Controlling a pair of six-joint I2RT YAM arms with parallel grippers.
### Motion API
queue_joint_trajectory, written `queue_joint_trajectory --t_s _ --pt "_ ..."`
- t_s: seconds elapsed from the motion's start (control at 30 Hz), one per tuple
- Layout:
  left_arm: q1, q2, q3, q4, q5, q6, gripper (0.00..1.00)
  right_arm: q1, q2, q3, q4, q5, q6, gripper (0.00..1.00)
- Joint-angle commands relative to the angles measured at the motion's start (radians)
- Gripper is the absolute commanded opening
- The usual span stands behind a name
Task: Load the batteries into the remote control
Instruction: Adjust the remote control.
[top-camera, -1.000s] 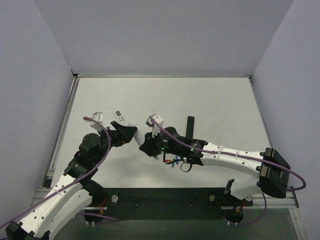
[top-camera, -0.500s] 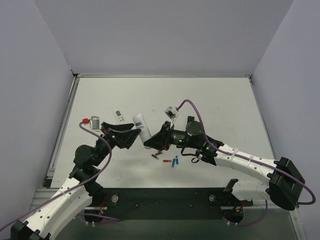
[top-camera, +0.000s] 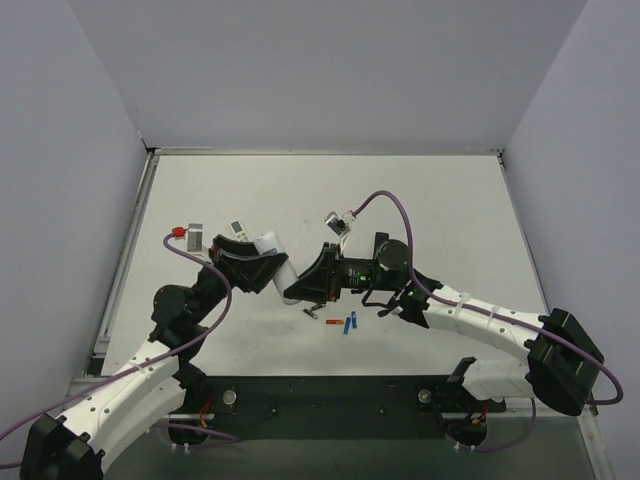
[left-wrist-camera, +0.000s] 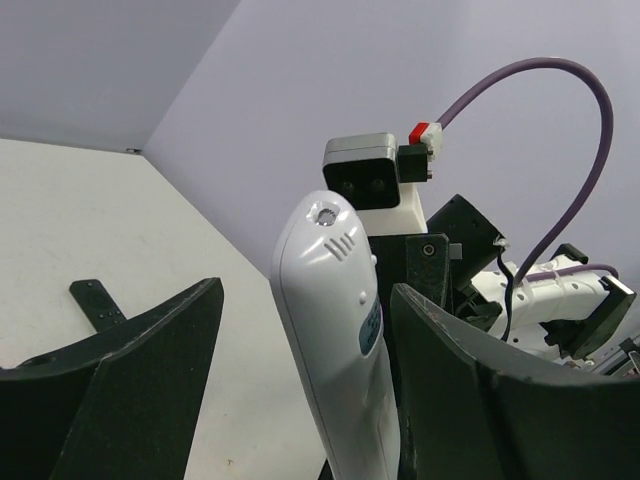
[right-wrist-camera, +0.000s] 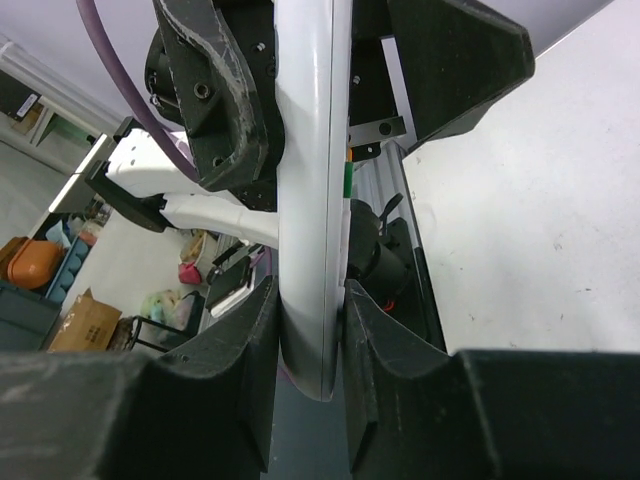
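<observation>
The white remote control (top-camera: 274, 252) is held off the table between both grippers. My right gripper (top-camera: 302, 287) is shut on its lower end; in the right wrist view (right-wrist-camera: 310, 300) both fingers press the remote's (right-wrist-camera: 312, 190) sides. My left gripper (top-camera: 258, 270) is open with its jaws either side of the remote's upper part. In the left wrist view (left-wrist-camera: 305, 300) the remote (left-wrist-camera: 340, 340) stands nearer the right finger, with a wide gap on the left. Two blue batteries (top-camera: 350, 323) lie on the table below the right arm.
A red cell (top-camera: 333, 322) and a dark grey cell (top-camera: 312, 313) lie beside the blue ones. A second white remote (top-camera: 237, 230) lies at the left. A black remote (top-camera: 380, 242) is partly hidden behind the right arm. The table's near edge (top-camera: 330, 376) is close.
The right gripper has lifted the remote off the table. The left gripper has moved in so that its open jaws now stand around the remote.
</observation>
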Motion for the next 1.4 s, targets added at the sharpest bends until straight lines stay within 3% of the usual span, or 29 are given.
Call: queue_joint_trajectory --t_s 0.0,0.23,0.37,0.47,0.5,0.6,0.7,0.73,0.83,0.93,1.13,1.37 --pt "0.013 0.006 0.063 0.089 0.047 -0.033 0.77 -0.004 0.001 0.018 0.137 -0.064 0.003 0.02" --pt "0.071 0.004 0.060 0.080 0.111 -0.106 0.72 -0.012 0.008 0.010 0.148 -0.089 0.016 0.02" --pt "0.084 0.007 0.059 0.070 0.133 -0.121 0.60 -0.015 0.016 0.013 0.145 -0.090 0.018 0.05" --pt "0.085 0.004 0.054 0.052 0.128 -0.118 0.37 -0.015 0.025 0.027 0.110 -0.092 0.000 0.20" --pt "0.087 -0.002 0.054 0.038 0.115 -0.112 0.23 -0.014 0.025 0.030 0.096 -0.092 -0.009 0.33" --pt "0.088 -0.028 0.066 -0.096 0.072 -0.084 0.02 -0.015 -0.001 0.051 -0.023 -0.087 -0.104 0.55" --pt "0.091 -0.051 0.097 -0.343 -0.009 -0.057 0.00 -0.014 -0.053 0.096 -0.250 -0.035 -0.276 0.69" --pt "0.093 -0.049 0.117 -0.483 -0.033 -0.053 0.00 -0.011 -0.067 0.110 -0.386 -0.012 -0.325 0.71" --pt "0.099 -0.026 0.131 -0.677 -0.088 -0.081 0.00 -0.006 -0.104 0.163 -0.607 0.077 -0.549 0.76" --pt "0.099 0.016 0.115 -0.729 -0.073 -0.127 0.00 -0.001 -0.108 0.185 -0.718 0.098 -0.752 0.80" --pt "0.099 0.070 0.114 -0.802 -0.063 -0.172 0.00 0.051 -0.096 0.193 -0.815 0.118 -1.112 0.80" --pt "0.099 0.055 0.109 -0.804 -0.079 -0.187 0.00 0.124 -0.029 0.154 -0.704 0.153 -1.266 0.79"
